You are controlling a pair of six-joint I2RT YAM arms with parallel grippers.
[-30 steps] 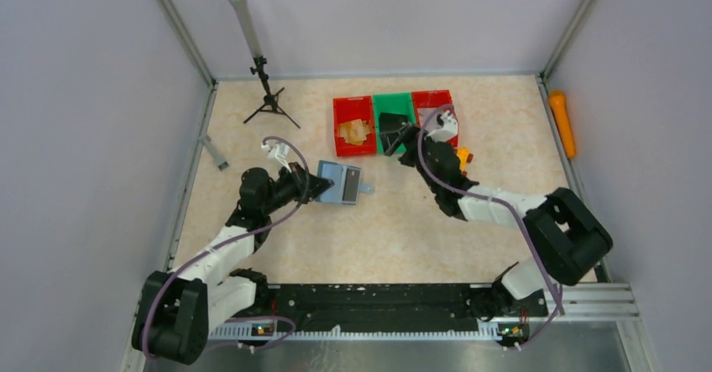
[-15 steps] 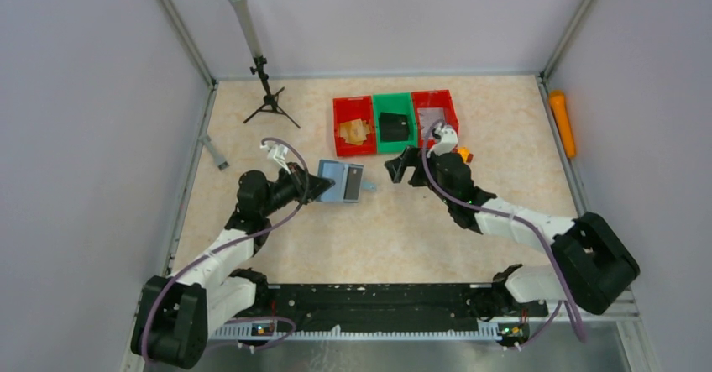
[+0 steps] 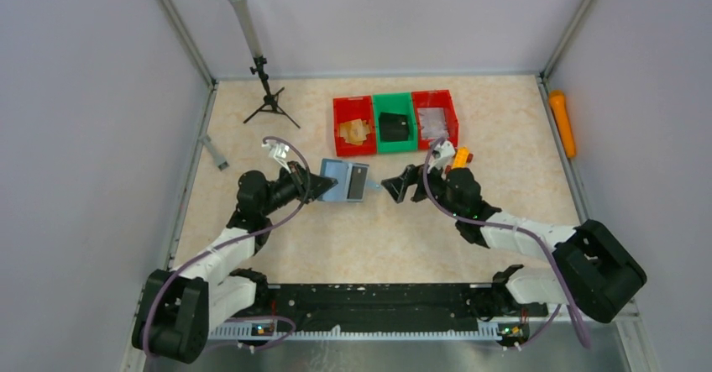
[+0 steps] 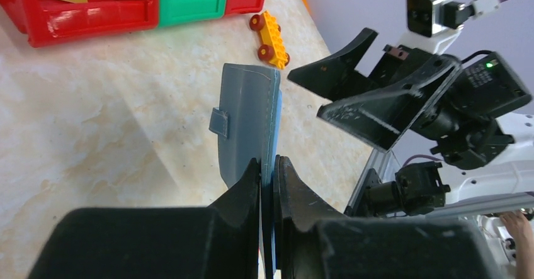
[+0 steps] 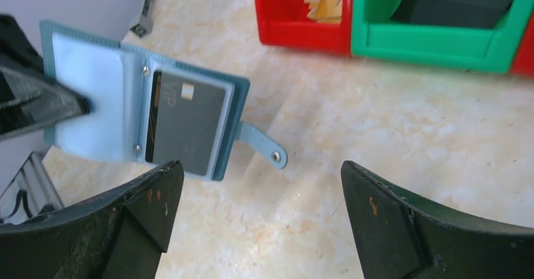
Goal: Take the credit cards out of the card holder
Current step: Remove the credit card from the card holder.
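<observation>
The card holder (image 3: 334, 180) hangs open well above the table, and my left gripper (image 3: 315, 186) is shut on its left flap. Seen from the left wrist it stands edge-on (image 4: 249, 125), pinched between the fingertips of the left gripper (image 4: 269, 165). Its inside is light blue (image 5: 104, 99), and one grey credit card (image 5: 189, 128) sits in the right-hand clear pocket. The closure tab (image 5: 264, 148) sticks out to the right. My right gripper (image 3: 395, 186) is open just right of the holder and faces it, touching nothing; its wide-apart jaws (image 5: 261, 187) stand below the tab.
Three bins stand behind: a red bin (image 3: 337, 128) with tan pieces, a green bin (image 3: 378, 124) with a black object, and another red bin (image 3: 453, 120). A yellow toy car (image 4: 271, 36) lies nearby. A tripod (image 3: 267, 95), a grey piece (image 3: 214, 152) and an orange cylinder (image 3: 561, 123) lie at the edges.
My right arm has come away from the bins and down to the card holder's right side, still open. The left gripper has kept the holder almost still.
</observation>
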